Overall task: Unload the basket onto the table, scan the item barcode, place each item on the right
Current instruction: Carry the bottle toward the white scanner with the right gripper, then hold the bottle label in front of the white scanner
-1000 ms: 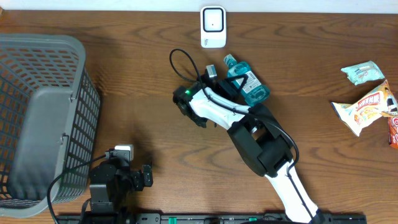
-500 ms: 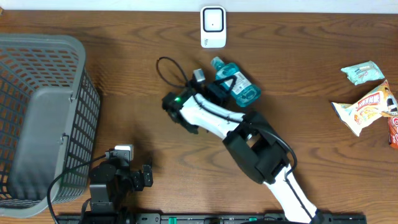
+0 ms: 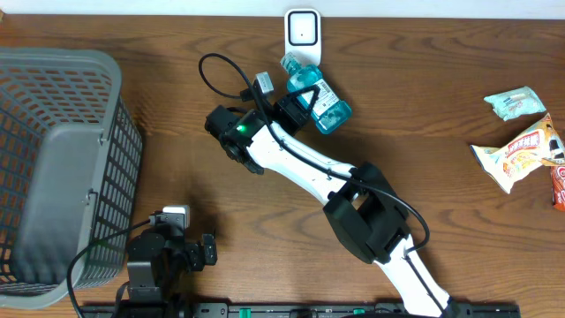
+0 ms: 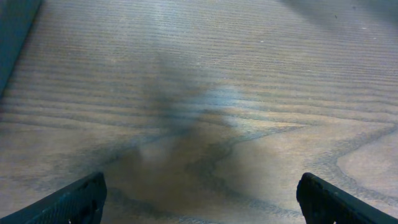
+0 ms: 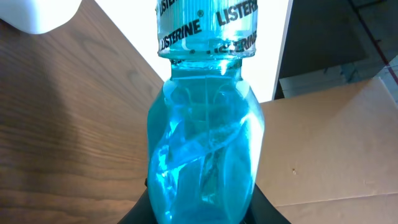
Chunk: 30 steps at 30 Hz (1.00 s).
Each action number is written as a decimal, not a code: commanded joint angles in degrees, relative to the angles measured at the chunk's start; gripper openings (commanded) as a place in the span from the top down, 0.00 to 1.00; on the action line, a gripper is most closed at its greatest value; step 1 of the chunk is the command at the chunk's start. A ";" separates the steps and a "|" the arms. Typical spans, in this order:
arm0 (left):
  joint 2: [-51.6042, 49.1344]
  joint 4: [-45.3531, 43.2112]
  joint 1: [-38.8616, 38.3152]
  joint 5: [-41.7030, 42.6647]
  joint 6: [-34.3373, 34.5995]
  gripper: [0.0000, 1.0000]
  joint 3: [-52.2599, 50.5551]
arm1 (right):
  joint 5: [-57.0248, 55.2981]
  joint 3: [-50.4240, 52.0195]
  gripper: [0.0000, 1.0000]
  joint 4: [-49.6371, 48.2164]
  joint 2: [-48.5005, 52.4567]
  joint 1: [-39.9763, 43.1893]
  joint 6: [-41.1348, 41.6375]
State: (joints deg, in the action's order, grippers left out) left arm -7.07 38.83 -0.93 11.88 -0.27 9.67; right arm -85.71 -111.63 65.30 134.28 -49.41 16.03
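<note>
The bottle [image 3: 316, 95] of blue liquid, pinched by the right tool [image 3: 296, 108], is just below the scanner [image 3: 302, 37] at top centre. The left tool [image 4: 199, 199] is spread above the surface [image 4: 199, 93]. The basket [image 3: 110, 132] stands far left, its left side cut off.

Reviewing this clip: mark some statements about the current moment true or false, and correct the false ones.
1. The right claw grips the blue mouthwash bottle. True.
2. The bottle lies inside the grey basket. False: it is held close to the white scanner, well away from the basket.
3. The left claw is open above the wooden table, holding nothing. True.
4. The snack packets sit beside the basket. False: they lie at the opposite end of the table.
</note>
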 commanded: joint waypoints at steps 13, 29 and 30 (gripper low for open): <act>0.09 0.66 -0.02 0.07 -0.57 0.02 -0.31 | 16.35 -1.55 0.99 -0.13 -2.82 6.16 -0.24; 0.09 0.68 -0.02 0.07 -0.57 0.02 -0.31 | 67.36 -6.71 0.99 4.63 -9.11 18.18 0.87; 0.09 0.68 -0.02 0.07 -0.57 0.02 -0.31 | 69.46 -6.84 0.99 4.35 -10.21 18.60 0.85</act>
State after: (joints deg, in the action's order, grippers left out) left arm -7.07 38.83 -0.93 11.88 -0.27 9.67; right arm -26.41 -114.87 69.65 132.31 -32.08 16.08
